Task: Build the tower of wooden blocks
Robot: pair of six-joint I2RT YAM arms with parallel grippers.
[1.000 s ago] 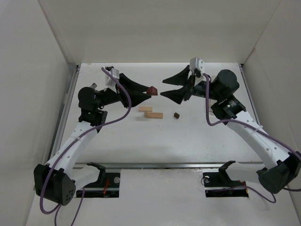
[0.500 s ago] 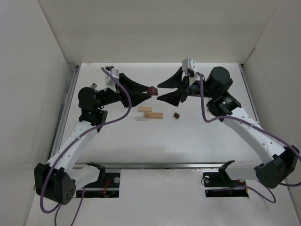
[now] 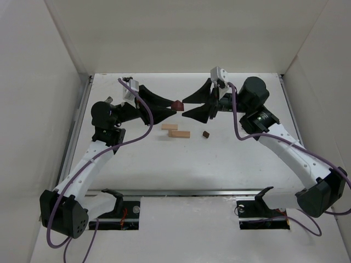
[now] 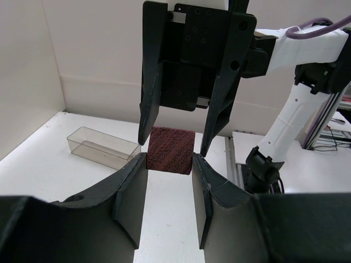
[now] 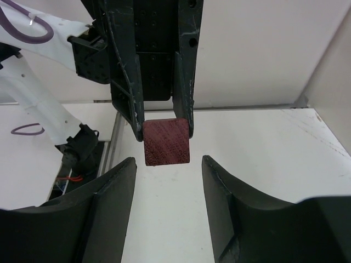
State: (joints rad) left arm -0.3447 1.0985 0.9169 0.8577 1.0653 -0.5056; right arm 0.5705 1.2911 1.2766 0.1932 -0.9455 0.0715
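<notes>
My left gripper (image 3: pixel 174 108) is shut on a dark reddish-brown block (image 3: pixel 176 104) and holds it in the air above the back middle of the table. The block fills the gap between my left fingertips in the left wrist view (image 4: pixel 170 149). My right gripper (image 3: pixel 184 107) is open and faces the left one, its tips just right of the block. In the right wrist view the block (image 5: pixel 166 142) hangs just beyond my open right gripper (image 5: pixel 169 164). Two light tan bars (image 3: pixel 169 127) (image 3: pixel 179 133) lie side by side on the table below. A small dark piece (image 3: pixel 206 133) lies to their right.
A clear plastic box (image 4: pixel 101 147) lies on the table by the back wall in the left wrist view. White walls close in the table (image 3: pixel 219 159) on three sides. A metal rail (image 3: pixel 186 192) runs along the near edge.
My right gripper has moved left, open, up to the block held by my left gripper. The left arm and the pieces on the table have not moved.
</notes>
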